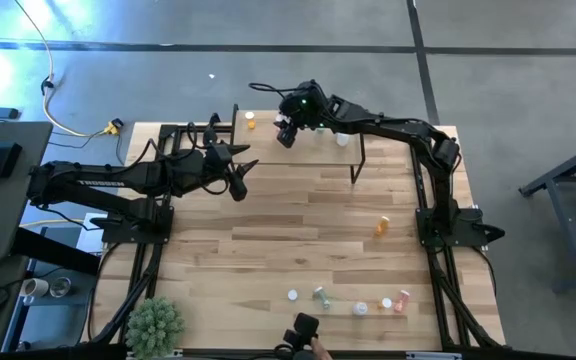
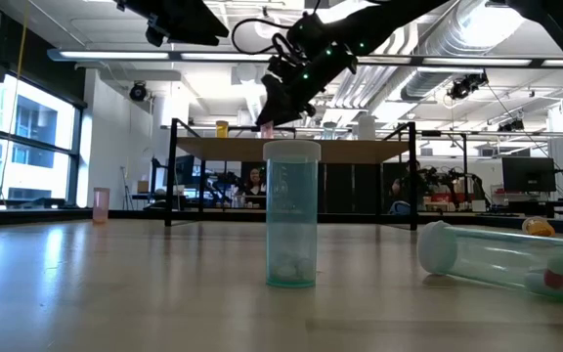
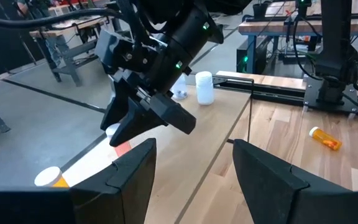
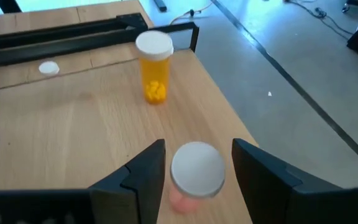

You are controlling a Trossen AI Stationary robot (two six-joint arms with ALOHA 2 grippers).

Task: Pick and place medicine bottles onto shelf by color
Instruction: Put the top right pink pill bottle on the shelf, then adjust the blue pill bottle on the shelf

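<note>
Up on the shelf (image 1: 313, 140), at the far side of the table (image 1: 268, 240), the right pincer (image 4: 196, 163) hangs over a pink bottle (image 4: 194, 174) with a white cap. Its two dark fingers stand apart, one on each side of the cap, and I cannot tell if they touch it. The pink bottle stands upright on the shelf board. An orange bottle (image 4: 153, 67) stands upright farther along the same board, near the corner. A white bottle (image 3: 204, 87) stands toward the other end of the shelf.

The left pincer (image 1: 240, 178) waits in the air beside the shelf, over the table, with its fingers apart and nothing between them.

More bottles are down on the table. Another orange one (image 1: 382, 226) lies on its side by the right arm's base. Along the near edge a green bottle (image 2: 291, 213) stands upright, another green one (image 2: 501, 258) lies on its side next to it, and a second pink one (image 1: 401, 300) sits at the end of that row. A green plant (image 1: 155, 324) sits at the near left corner.
</note>
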